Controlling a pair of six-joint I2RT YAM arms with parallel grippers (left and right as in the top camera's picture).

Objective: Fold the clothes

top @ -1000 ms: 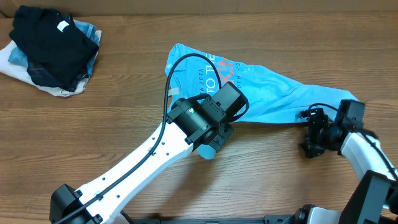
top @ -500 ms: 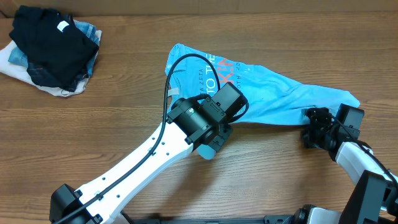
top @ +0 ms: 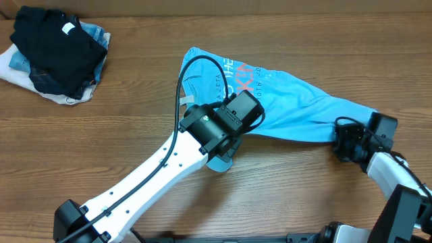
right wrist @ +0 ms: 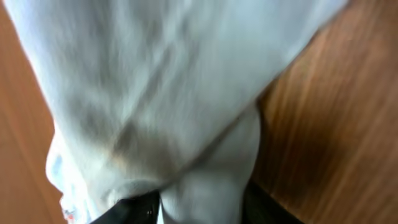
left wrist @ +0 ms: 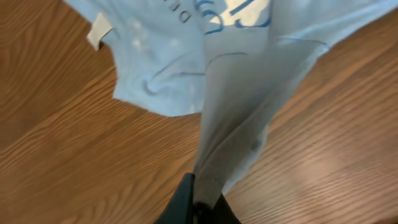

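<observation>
The clothes (top: 290,101), a sky-blue shirt with white and pink lettering, lie stretched across the middle and right of the table. My left gripper (left wrist: 205,199) is shut on a bunched edge of the shirt (left wrist: 186,62), which rises from its fingertips; the overhead view hides those jaws under the wrist. At the shirt's right end, my right gripper (top: 344,142) has its jaws closing round a thick wad of the blue cloth (right wrist: 155,81), which fills the gap between both fingers (right wrist: 130,208). The white neck label (left wrist: 97,31) shows at upper left in the left wrist view.
A black garment with a white tag (top: 57,50) is heaped on denim and white fabrics (top: 13,67) at the far left corner. The left arm's white link (top: 148,179) runs diagonally from the front edge to the table's middle.
My right gripper has slid onto the shirt's right end and its jaws have come in around the cloth. The left wrist has shifted slightly left, still holding.
</observation>
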